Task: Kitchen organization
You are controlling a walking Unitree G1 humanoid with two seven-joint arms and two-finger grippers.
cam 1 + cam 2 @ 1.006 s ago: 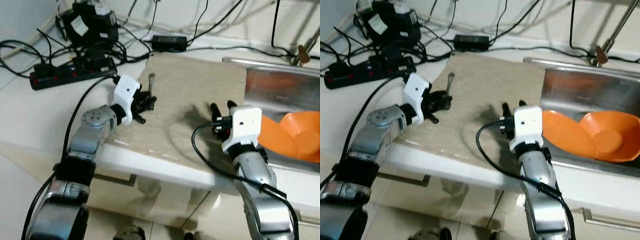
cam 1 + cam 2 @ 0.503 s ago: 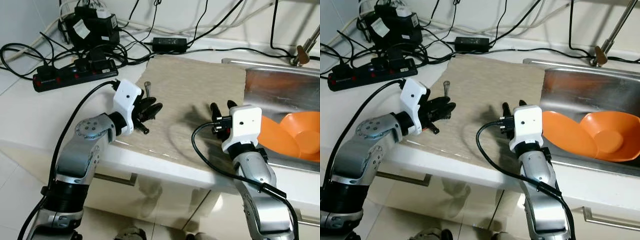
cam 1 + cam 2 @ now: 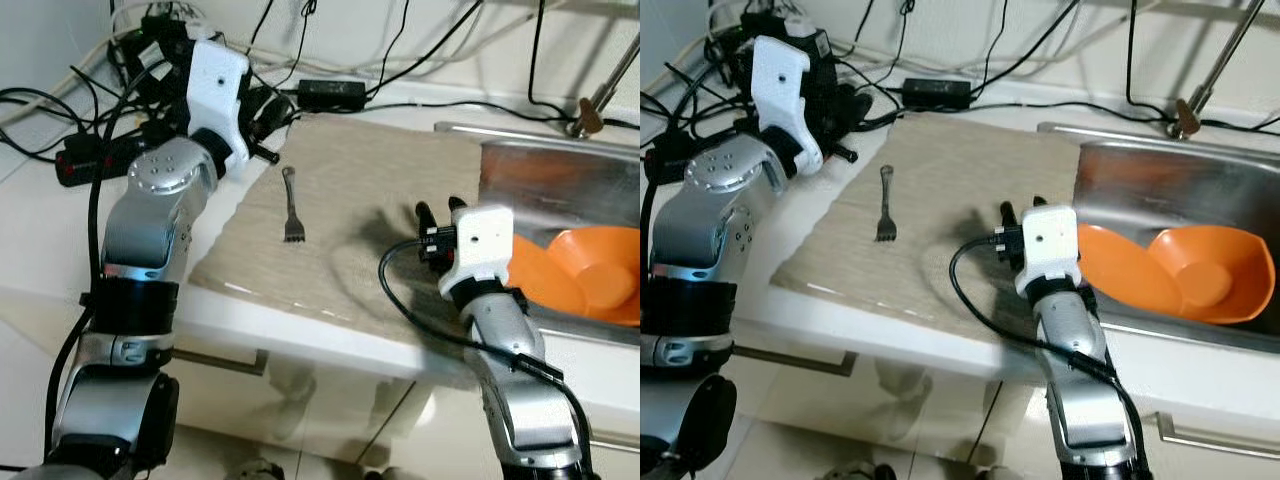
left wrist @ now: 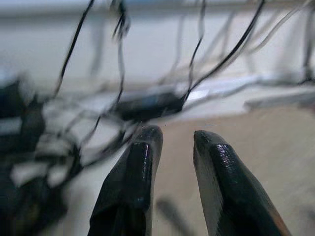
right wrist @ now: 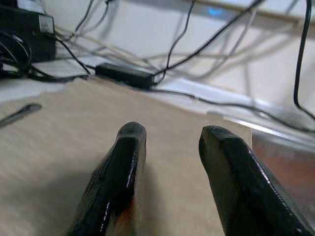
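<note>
A metal fork [image 3: 290,205] lies flat on the beige mat [image 3: 390,170], tines toward the counter's front edge. My left gripper [image 3: 272,118] is raised above the mat's far left corner, behind the fork and apart from it. Its fingers [image 4: 142,162] stand slightly open with nothing between them. Low over the mat's right side, beside the sink [image 3: 560,180], my right gripper [image 3: 438,208] is open and empty. The fork's handle [image 5: 19,113] also appears in the right wrist view. Two orange bowls [image 3: 600,285] rest in the sink.
A black power strip [image 3: 90,160], adapters [image 3: 330,92] and tangled cables crowd the counter behind and left of the mat. A faucet [image 3: 590,105] stands behind the sink. The counter's front edge runs just below the mat.
My left gripper let go of the fork, then rose and swung back toward the cables. The fork now lies alone on the mat. The right arm stayed put.
</note>
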